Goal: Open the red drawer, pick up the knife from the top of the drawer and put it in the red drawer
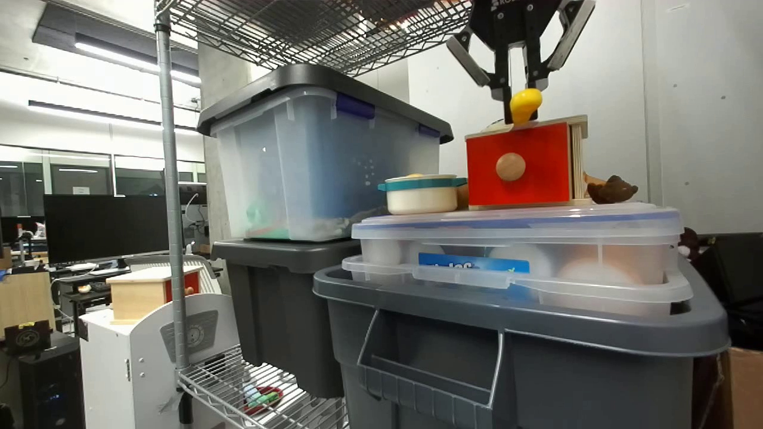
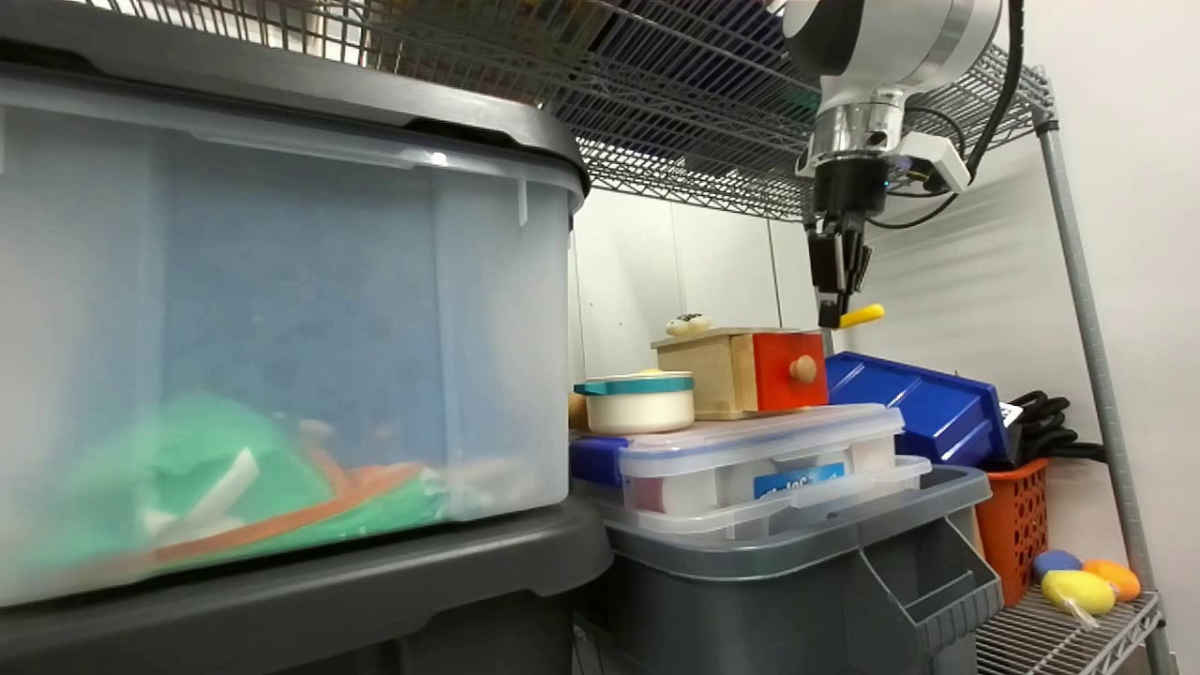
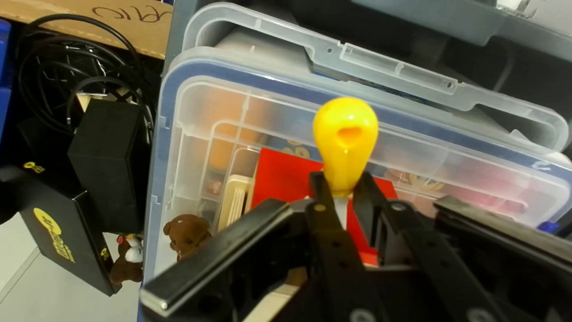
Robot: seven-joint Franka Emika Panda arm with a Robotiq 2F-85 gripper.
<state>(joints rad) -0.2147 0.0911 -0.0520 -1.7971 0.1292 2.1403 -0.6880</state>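
The red drawer is a small wooden box with a red front (image 1: 530, 185) and a round wooden knob; it also shows in an exterior view (image 2: 789, 375) and, partly covered, in the wrist view (image 3: 286, 179). Its front looks shut against the box. My gripper (image 1: 520, 113) is shut on the knife (image 1: 526, 105), with the yellow handle sticking out toward the drawer's front side. In the wrist view the handle (image 3: 346, 138) bulges past the fingertips (image 3: 342, 181), and a pale strip, likely the blade, shows between the fingers. The gripper (image 2: 831, 314) holds the knife (image 2: 862, 316) above the drawer's height.
The drawer stands on a clear plastic tub (image 1: 602, 232) on a dark grey bin (image 1: 596, 345). A cream toy pot (image 1: 420, 195) and a brown bear (image 3: 187, 235) flank it. White speckled pieces (image 2: 687, 324) lie on its top. A tall lidded tub (image 1: 334, 161) and overhead wire shelf (image 1: 322, 30) bound the space.
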